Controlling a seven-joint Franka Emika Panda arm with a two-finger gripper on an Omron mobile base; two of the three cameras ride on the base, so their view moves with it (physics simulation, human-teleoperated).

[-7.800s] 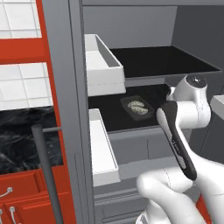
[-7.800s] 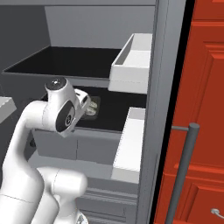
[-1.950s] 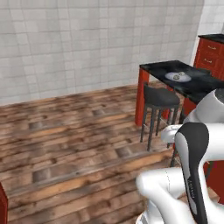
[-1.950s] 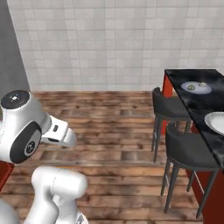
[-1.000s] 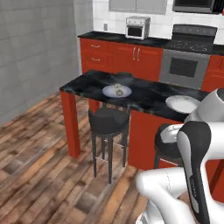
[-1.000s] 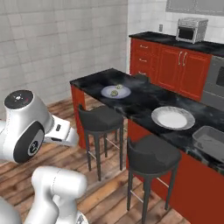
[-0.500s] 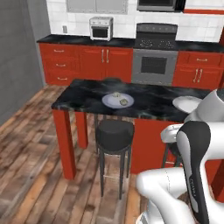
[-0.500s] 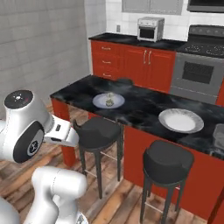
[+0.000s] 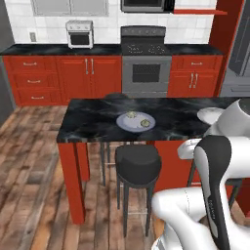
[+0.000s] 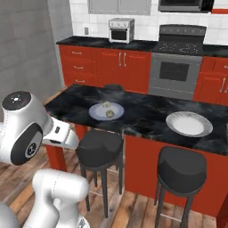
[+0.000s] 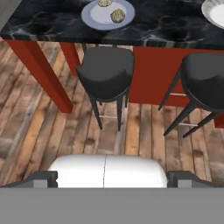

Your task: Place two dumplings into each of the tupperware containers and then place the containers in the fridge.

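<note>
Left base view: black marble island counter [image 9: 97, 122] on red legs, running across mid-frame. On it, a round pale grey-blue plate [image 9: 135, 121] carrying two dumplings [image 9: 145, 123], one toward the plate's back-left, one toward its right edge, slightly apart. A second, white plate [image 9: 210, 115] sits further right on the counter, partly hidden by the arm. Black round stool [image 9: 137, 163] stands just in front of the counter below the blue plate. Behind the island: red cabinets, grey oven [image 9: 146, 73] with black window, small toaster oven [image 9: 79, 34] on the back counter. Grey fridge [image 9: 237, 58] at the far right edge, only its side showing. White arm fills the lower right; fingers cannot be made out here.

Right base view: same island from the other side. Blue plate [image 10: 106, 111] with both dumplings [image 10: 110, 114] sits left of centre; white ribbed plate [image 10: 189, 123] lies well apart to its right. Two black stools, one [image 10: 99, 148] under the blue plate, the other [image 10: 182, 169] under the white plate. Arm's big joint at lower left.

Hand view: looks down at wooden floor and the counter's near edge. Blue plate [image 11: 107, 12] at top, two dumplings [image 11: 117, 15] on it. Stool [image 11: 106, 72] directly below. The gripper [image 11: 112, 178] fingers [image 11: 43, 178] stand spread wide at the bottom corners, nothing between them.
</note>
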